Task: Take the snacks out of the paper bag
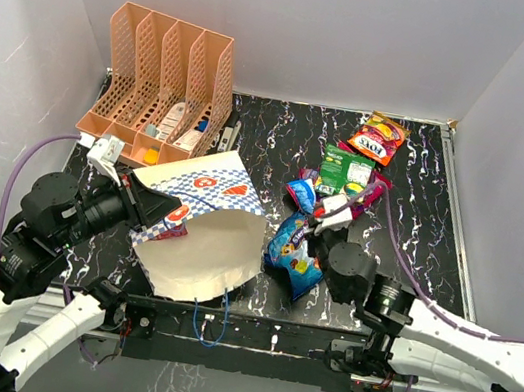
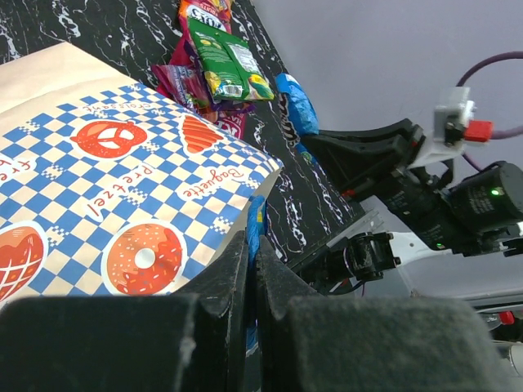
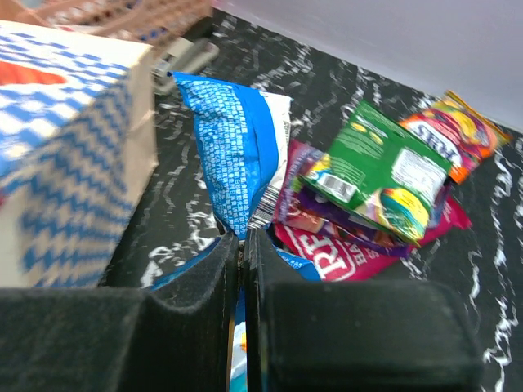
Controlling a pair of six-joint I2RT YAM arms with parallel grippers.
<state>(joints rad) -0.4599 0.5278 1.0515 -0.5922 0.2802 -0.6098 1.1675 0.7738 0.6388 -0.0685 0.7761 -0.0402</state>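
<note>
Snacks sit piled on the table right of the paper bag (lying on its side) — your left gripper pinches its handle, right gripper clamps a blue pouch.

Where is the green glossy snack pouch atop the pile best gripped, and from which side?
Green glossy pouch: pinch the near short edge, coming from the arms' side. It rests tilted on the magenta pouch, so that edge seems raised off the table.

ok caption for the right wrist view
Right gripper pinching a blue snack pouch beside the checkered paper bag.
</note>
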